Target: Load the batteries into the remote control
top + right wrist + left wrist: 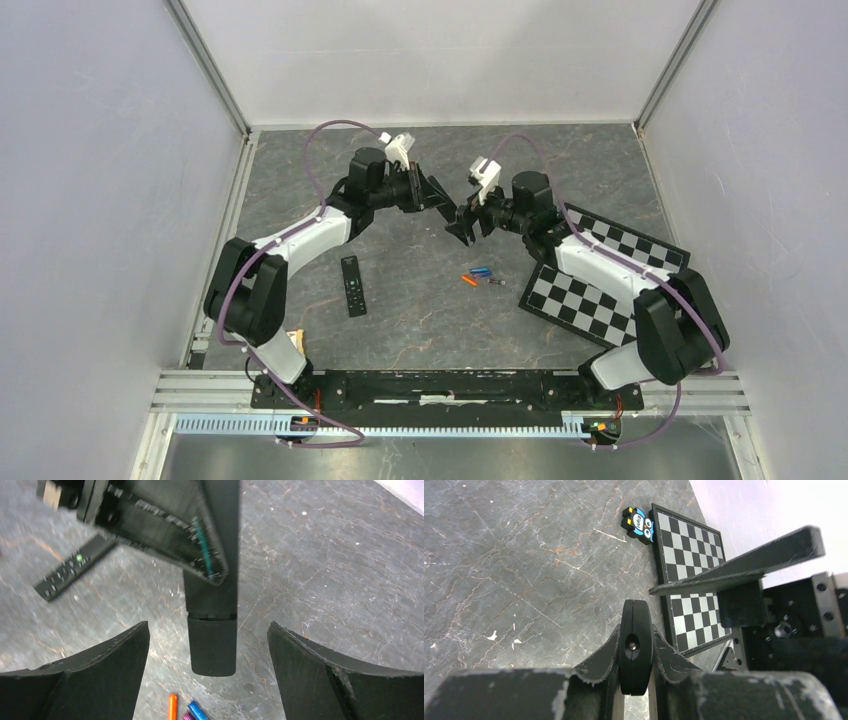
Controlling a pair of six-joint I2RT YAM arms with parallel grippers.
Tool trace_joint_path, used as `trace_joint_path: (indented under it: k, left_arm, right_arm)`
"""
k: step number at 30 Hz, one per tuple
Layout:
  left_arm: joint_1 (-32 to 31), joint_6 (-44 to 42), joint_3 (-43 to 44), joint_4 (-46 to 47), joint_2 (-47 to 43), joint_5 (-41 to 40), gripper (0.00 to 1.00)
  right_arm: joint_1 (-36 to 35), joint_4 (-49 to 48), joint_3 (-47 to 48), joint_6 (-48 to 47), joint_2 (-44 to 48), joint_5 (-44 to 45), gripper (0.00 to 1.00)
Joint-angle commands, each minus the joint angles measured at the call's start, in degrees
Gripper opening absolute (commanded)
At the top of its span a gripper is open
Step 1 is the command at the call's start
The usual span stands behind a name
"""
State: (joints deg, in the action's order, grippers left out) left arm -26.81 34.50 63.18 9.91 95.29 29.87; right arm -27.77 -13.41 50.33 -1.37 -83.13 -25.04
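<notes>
White walls point(120, 150) close in a grey, stone-patterned table point(420, 330). Above its far half the two arms meet. The left claw point(635, 630) is clamped on the broad faces of a long, flat black remote point(211, 600), held off the table with its free end reaching toward the other arm. A seam crosses that free end; I judge it to be the battery cover's edge, though I cannot tell whether the cover is on or partly slid off. The right claw point(207, 626) is spread wide, one finger on each side of the remote's free end, touching nothing.

The batteries lie loose on the table nearer the bases: an orange one point(468, 281), a blue one, a purple one and a dark one with silver point(495, 282). They are close together, just beside the checkered board point(580, 300). Another remote point(352, 285) lies buttons up, well apart to the left.

Each battery is probably light, hard and smooth, and being round it should roll or skid at a nudge. The best hold looks to be across the middle of the barrel, fingers coming straight down on either side. The orange one has the most room around it. The remote is stiff, light plastic, so a grip on its broad faces, clear of the battery end, seems right.
</notes>
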Motion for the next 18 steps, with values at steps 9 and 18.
trace_joint_path:
  k: [9, 18]
  left_arm:
    - [0.0, -2.5, 2.3, -1.3, 1.9, 3.1, 0.02]
    - [0.0, -0.4, 0.3, -0.8, 2.7, -7.4, 0.02]
  right_arm:
    - [-1.6, 4.9, 0.2, -13.7, -3.3, 0.1, 0.62]
    - [-1.5, 1.0, -3.2, -10.8, -3.8, 5.0, 0.52]
